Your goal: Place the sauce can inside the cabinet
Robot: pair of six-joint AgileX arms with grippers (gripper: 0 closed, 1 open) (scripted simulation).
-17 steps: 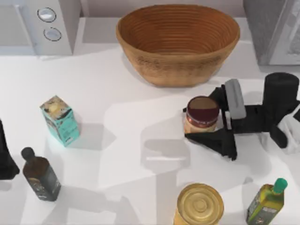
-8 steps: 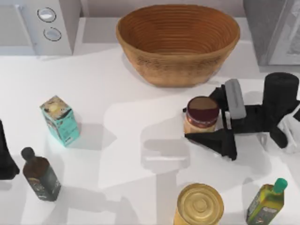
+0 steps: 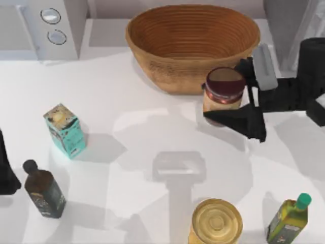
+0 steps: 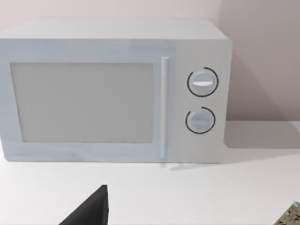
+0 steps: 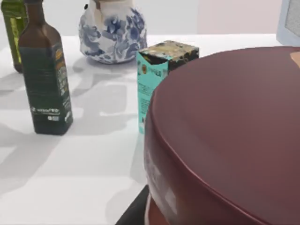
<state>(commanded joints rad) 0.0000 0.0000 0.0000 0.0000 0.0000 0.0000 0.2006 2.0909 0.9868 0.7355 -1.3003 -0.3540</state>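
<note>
We held the sauce can (image 3: pixel 223 92), a small round jar with a flat maroon lid and an orange-yellow label, clamped between the black wedge-shaped fingers of our right gripper (image 3: pixel 242 94), raised off the white table (image 3: pixel 152 122) just beside the right end of the woven oval basket (image 3: pixel 193 43). In the right wrist view its smooth lid (image 5: pixel 234 126) bulked large in front of a teal carton (image 5: pixel 161 70), a square-shouldered dark bottle (image 5: pixel 45 79) and a rounded blue-and-white porcelain pot (image 5: pixel 112 29). The grey speckled cabinet (image 3: pixel 292 25) stood at the table's far right corner, apart from the can. Our left arm (image 3: pixel 6 168) sat parked at the left edge; we could not tell how its jaws stood. The left wrist view faced a boxy white microwave (image 4: pixel 112 89) with two round knobs. A gold ringed can (image 3: pixel 216 222) and a green-capped bottle (image 3: pixel 289 218) stood near the front.
</note>
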